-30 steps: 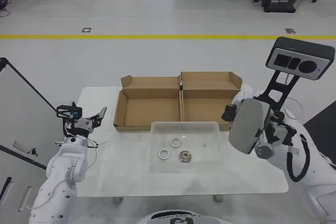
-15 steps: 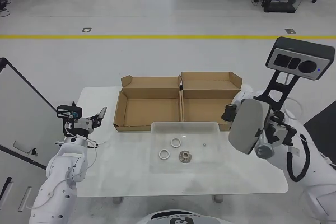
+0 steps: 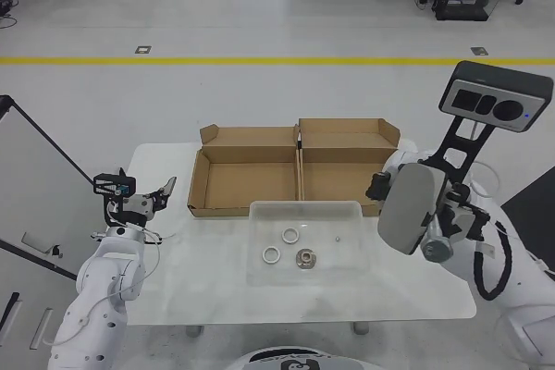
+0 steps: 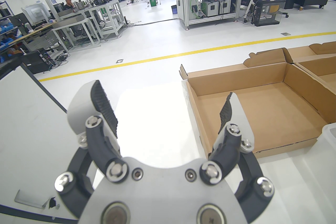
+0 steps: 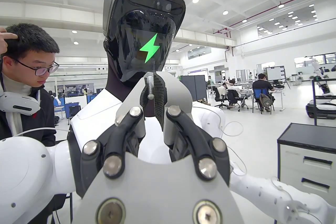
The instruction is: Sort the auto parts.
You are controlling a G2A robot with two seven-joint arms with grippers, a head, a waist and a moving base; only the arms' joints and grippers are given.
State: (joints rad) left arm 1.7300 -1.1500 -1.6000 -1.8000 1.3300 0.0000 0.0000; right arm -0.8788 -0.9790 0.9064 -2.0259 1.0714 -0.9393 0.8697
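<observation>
Table (image 3: 213,287) surface lies open nearest the robot, then a clear tray (image 3: 305,205) holds rings (image 3: 272,254) and a metal hub (image 3: 305,257), just beside two cardboard boxes (image 3: 196,180) at the far edge. The left end effector (image 4: 162,93) hangs spread wide over the left edge, while the right end effector (image 5: 152,80), raised at the right side, pinches a bolt (image 5: 149,86). Nothing has shifted since the earlier frames.

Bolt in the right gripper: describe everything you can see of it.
The bolt is small, silvery metal, with a threaded shank. It is clamped between the right gripper's ribbed black pads, lying along them with one end near their tips. Only the pads touch it; it is held up in the air.
</observation>
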